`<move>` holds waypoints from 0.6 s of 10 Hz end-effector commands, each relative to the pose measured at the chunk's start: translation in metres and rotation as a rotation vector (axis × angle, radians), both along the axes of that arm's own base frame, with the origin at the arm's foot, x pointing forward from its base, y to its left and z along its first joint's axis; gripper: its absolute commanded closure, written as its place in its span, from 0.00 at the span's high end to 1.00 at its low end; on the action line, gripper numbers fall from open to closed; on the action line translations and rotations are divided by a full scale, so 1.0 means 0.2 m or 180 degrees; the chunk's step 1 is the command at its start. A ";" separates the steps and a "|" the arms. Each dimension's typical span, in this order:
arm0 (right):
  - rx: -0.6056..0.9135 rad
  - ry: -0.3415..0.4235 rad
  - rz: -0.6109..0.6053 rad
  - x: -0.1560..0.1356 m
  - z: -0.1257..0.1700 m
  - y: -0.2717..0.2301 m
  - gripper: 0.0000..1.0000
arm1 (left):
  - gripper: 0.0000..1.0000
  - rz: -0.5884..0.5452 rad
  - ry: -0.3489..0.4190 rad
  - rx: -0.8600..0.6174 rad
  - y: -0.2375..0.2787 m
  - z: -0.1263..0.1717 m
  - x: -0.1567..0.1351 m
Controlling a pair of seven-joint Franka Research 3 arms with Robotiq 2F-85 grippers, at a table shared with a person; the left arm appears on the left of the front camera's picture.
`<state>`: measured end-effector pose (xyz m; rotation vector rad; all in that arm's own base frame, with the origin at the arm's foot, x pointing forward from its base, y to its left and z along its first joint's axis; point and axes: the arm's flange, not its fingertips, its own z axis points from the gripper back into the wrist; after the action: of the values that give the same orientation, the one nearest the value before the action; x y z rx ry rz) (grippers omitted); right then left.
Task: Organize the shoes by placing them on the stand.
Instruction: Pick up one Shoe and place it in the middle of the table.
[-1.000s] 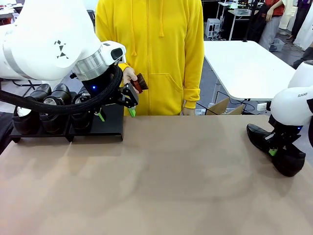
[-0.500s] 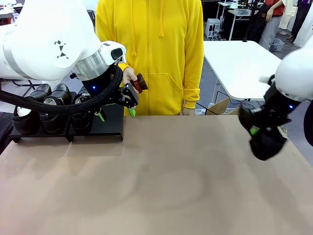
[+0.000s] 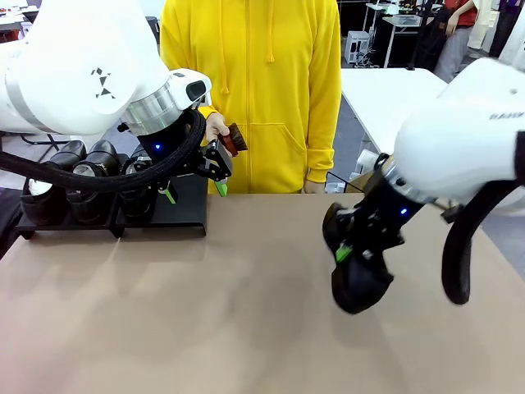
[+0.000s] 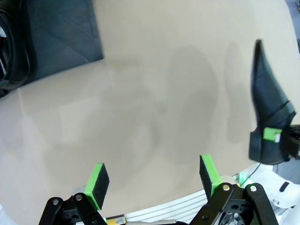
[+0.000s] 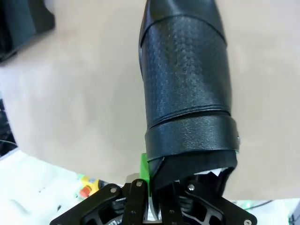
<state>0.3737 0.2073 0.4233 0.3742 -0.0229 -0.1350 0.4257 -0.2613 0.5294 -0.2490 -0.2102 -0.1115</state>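
The right gripper (image 3: 351,249) is clamped tight on the heel rim of a black shoe (image 3: 354,275), carried clear above the tan table (image 3: 205,320) right of centre, toe pointing away from the robot. In the right wrist view the shoe's (image 5: 186,89) textured upper runs away from the fingers, and one green pad (image 5: 144,169) shows beside the collar; the other is hidden behind the leather.

On the left, the left gripper (image 3: 194,191) hangs over bare table on the robot's side of the black stand, jaws fully spread with nothing between them. Its wrist view shows both green pads (image 4: 99,180) well apart over bare tabletop.

Three black shoes (image 3: 86,176) sit on the stand, partly hidden behind the left arm and its cable. Behind them, a person's hand (image 3: 216,125) holds a small reddish-brown brush.
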 end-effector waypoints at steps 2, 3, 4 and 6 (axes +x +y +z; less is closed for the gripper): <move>0.0273 -0.0071 -0.0124 0.00 -0.10 0.13 0.00 | 1.00 0.0025 -0.0006 -0.0075 0.01 -0.01 -0.01; 0.0354 -0.0121 -0.0024 0.00 -0.15 0.17 0.00 | 1.00 0.0025 -0.0006 -0.0075 0.01 -0.01 -0.01; 0.0422 -0.0202 0.0072 -0.01 -0.20 0.20 0.00 | 1.00 0.0025 -0.0006 -0.0075 0.01 -0.01 -0.01; 0.0457 -0.0397 0.0244 0.01 -0.28 0.25 0.02 | 1.00 0.0025 -0.0006 -0.0075 0.01 -0.01 -0.01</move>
<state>0.3733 0.2552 0.3805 0.4777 -0.0792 -0.0866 0.4258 -0.2612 0.5294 -0.2490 -0.2103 -0.1111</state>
